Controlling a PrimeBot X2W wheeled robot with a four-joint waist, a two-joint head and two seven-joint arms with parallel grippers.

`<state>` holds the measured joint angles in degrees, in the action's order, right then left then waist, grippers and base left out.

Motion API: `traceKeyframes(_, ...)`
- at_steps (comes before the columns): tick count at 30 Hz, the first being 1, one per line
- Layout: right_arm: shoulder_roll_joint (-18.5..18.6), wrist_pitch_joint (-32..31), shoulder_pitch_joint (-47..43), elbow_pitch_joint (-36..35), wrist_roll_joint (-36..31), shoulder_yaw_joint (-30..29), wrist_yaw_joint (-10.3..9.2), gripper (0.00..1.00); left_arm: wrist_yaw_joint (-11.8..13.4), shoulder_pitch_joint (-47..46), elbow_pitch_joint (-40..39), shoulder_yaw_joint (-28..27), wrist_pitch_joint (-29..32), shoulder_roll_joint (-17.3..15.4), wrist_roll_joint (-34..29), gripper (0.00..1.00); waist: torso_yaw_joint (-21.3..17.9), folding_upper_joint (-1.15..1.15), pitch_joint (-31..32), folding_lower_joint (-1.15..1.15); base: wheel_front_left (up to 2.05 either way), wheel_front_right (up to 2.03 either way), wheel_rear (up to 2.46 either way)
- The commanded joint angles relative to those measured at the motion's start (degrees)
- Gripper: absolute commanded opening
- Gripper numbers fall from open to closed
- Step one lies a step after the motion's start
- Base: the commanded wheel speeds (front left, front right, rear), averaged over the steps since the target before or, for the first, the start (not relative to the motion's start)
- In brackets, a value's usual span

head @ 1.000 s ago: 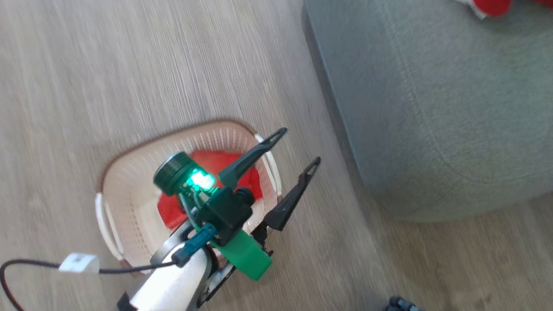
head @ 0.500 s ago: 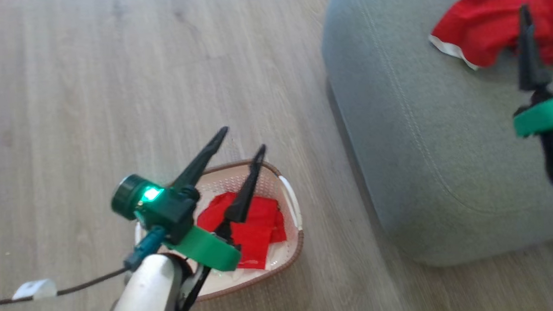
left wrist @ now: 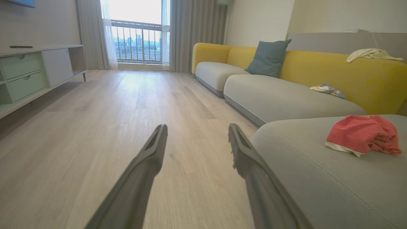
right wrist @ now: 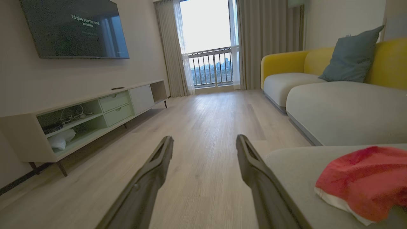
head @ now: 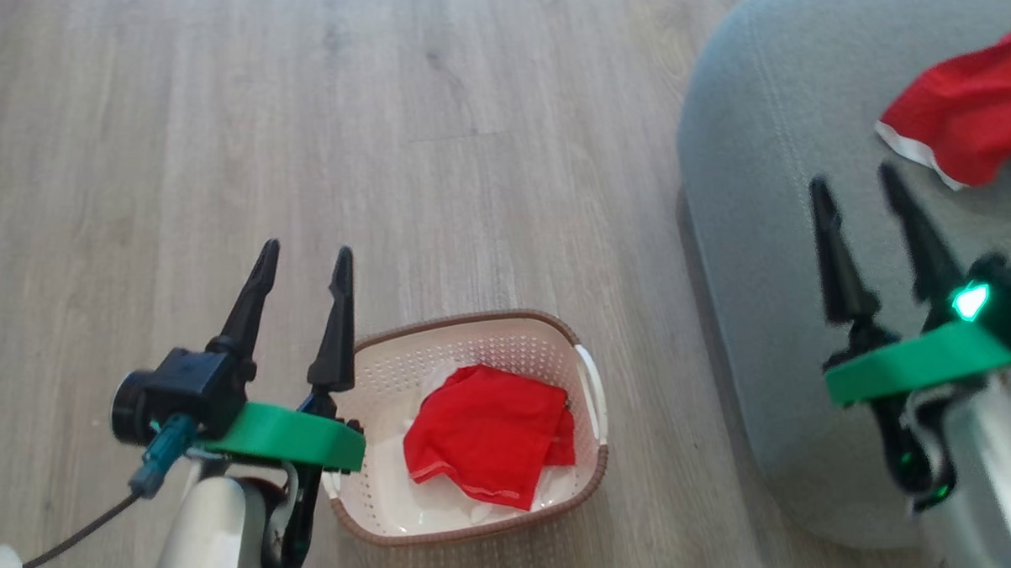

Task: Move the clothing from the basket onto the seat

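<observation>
The cream basket (head: 589,382) with a brown rim stands on the wood floor, and a folded red piece of clothing (head: 485,432) lies inside it. Another red garment with white trim (head: 967,137) rests on the grey seat (head: 764,224) at the right, and shows again as clothing (left wrist: 362,133) and clothing (right wrist: 362,181) on the seat (left wrist: 305,171) and seat (right wrist: 295,165). My left gripper (head: 304,253) hangs open and empty just left of the basket. Over the seat's edge my right gripper (head: 855,179) is open and empty too. Open left gripper (left wrist: 195,127) and right gripper (right wrist: 203,138) point along the floor.
A long grey and yellow sofa (left wrist: 286,95) with a blue cushion (left wrist: 268,57) runs along the right wall. A low TV cabinet (right wrist: 95,114) lines the left wall under a screen (right wrist: 74,28). Bare wood floor (head: 383,137) stretches ahead toward a balcony window (left wrist: 136,35).
The head camera has swung, so the whole picture shifted. My left gripper has come off from over the basket to its left side. My right gripper has come fully into view over the seat.
</observation>
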<state>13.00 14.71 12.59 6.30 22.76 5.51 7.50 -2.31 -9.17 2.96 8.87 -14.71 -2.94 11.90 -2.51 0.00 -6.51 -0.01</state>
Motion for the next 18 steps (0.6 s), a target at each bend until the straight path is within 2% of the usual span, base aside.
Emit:
traceKeyframes(1,0.21,0.29,0.39,-1.59,0.18,0.43,-0.01,1.0,0.48,-1.07,-1.76,-2.19,-0.29,0.04,0.06,1.0,0.72,0.0,0.47,0.01,0.0,0.0,0.0)
traceKeyframes(7,-3.85,0.29,-3.25,-0.32,-2.31,-1.51,-0.01,1.0,4.19,0.33,-1.52,-3.16,-0.29,0.05,0.76,1.0,2.53,0.0,1.01,0.01,0.0,0.0,0.0)
traceKeyframes(12,-5.23,0.29,-4.8,0.62,-5.08,-1.41,-0.01,1.0,4.82,1.59,-0.37,-2.45,-0.29,0.05,-2.73,1.0,3.17,0.0,1.22,0.01,0.0,0.0,0.0)
traceKeyframes(18,-6.25,0.29,-5.71,2.02,-6.57,-1.68,-0.01,1.0,5.84,2.15,0.79,-2.53,-0.29,0.06,-2.02,1.0,3.65,0.0,1.27,0.01,0.0,0.0,0.0)
